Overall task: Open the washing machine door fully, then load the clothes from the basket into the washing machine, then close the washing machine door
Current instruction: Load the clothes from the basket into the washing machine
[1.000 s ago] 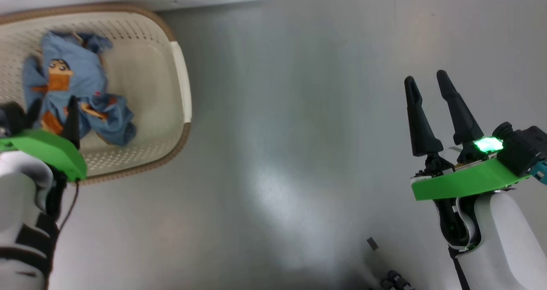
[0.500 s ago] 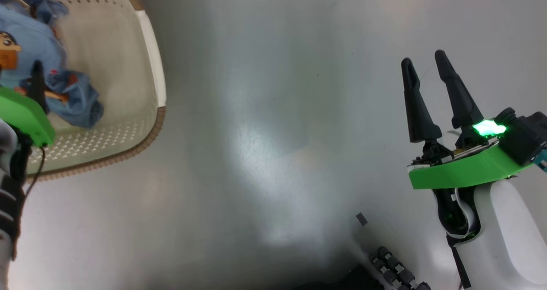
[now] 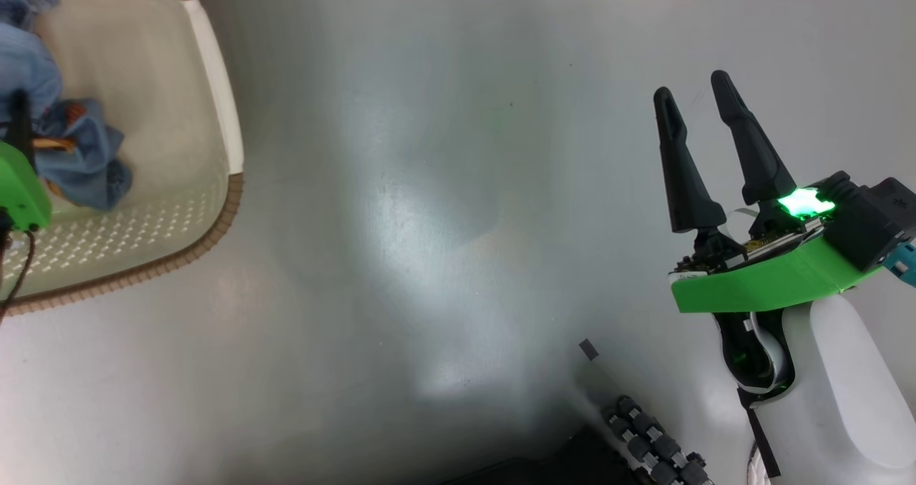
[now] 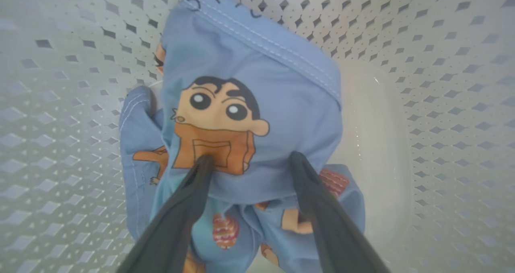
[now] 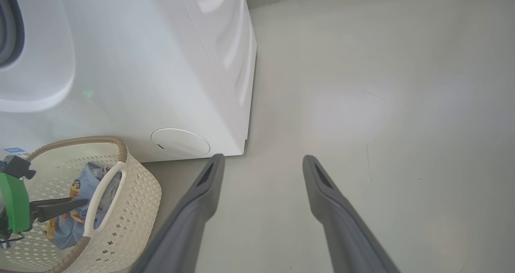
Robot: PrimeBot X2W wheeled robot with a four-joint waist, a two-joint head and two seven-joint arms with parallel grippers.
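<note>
My left gripper is spread wide astride a hump of the cartoon-print clothes — placed to pinch it; they lie in the perforated basket beside the washing machine; my right gripper, also spread, hangs to the right over the floor — out of the way.

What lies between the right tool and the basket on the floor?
Bare grey floor, nothing standing on it: the head view shows that stretch from the basket to the right tool.
</note>
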